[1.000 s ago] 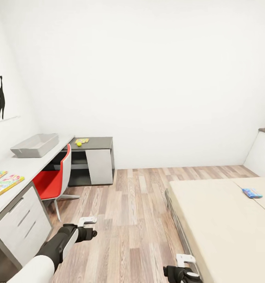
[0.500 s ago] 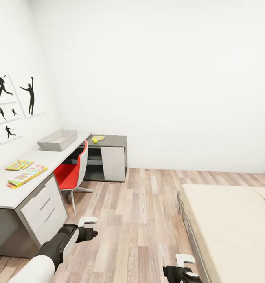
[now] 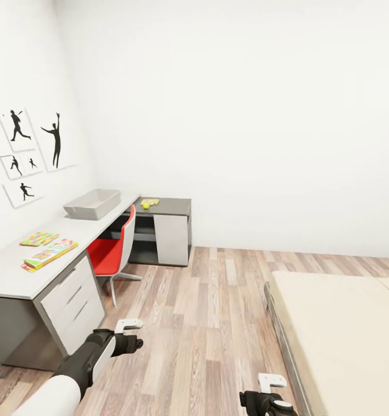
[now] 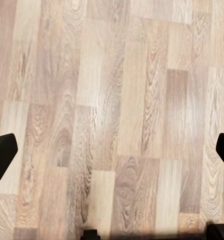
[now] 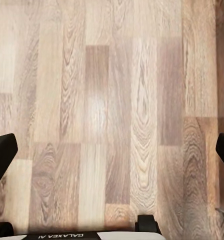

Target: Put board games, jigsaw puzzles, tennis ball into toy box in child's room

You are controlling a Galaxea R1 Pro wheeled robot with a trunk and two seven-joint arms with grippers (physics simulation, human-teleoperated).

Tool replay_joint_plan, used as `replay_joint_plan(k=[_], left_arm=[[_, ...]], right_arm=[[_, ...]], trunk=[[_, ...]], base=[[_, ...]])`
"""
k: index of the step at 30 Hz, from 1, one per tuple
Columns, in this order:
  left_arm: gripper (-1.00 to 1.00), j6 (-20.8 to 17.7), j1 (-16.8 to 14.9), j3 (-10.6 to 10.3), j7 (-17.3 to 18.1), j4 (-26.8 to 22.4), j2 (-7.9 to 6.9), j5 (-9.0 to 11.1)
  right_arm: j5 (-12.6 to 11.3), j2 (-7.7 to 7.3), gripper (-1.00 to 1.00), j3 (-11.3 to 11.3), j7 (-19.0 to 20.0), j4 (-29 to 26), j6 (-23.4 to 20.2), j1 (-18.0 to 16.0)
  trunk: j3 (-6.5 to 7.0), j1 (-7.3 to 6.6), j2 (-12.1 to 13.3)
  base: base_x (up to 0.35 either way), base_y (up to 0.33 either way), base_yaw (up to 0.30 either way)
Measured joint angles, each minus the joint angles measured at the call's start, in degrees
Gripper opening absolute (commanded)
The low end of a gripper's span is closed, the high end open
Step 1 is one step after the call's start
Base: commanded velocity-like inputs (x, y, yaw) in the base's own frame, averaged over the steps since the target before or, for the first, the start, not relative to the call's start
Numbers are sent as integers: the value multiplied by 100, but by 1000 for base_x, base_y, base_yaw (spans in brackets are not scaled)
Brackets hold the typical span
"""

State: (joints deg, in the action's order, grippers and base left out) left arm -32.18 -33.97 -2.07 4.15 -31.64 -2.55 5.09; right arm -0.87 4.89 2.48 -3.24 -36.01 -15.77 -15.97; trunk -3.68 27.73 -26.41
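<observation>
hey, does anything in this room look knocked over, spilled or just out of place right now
Nothing looks knocked over, spilled or broken. The toy box sits upright on the table, the colourful flat toys lie flat near its front end, and the red chair stands upright at the table.

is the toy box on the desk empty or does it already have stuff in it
Cannot tell for sure. The toy box sits upright on the desk; nothing pokes above its rim, but its floor is hidden. Puzzles lie outside.

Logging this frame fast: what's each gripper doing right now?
Left gripper: open, empty, over bare floor.
Right gripper: open, empty, over floor too.
</observation>
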Motion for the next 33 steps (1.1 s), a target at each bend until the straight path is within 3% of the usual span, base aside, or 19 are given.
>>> replay_joint_plan(k=[33], left_arm=[[100, 6, 8, 0, -9, 1, 58, -7]], right_arm=[[-1, 4, 100, 0, 0, -1, 0, 0]], trunk=[[14, -1, 0]], base=[[-5, -11, -59]])
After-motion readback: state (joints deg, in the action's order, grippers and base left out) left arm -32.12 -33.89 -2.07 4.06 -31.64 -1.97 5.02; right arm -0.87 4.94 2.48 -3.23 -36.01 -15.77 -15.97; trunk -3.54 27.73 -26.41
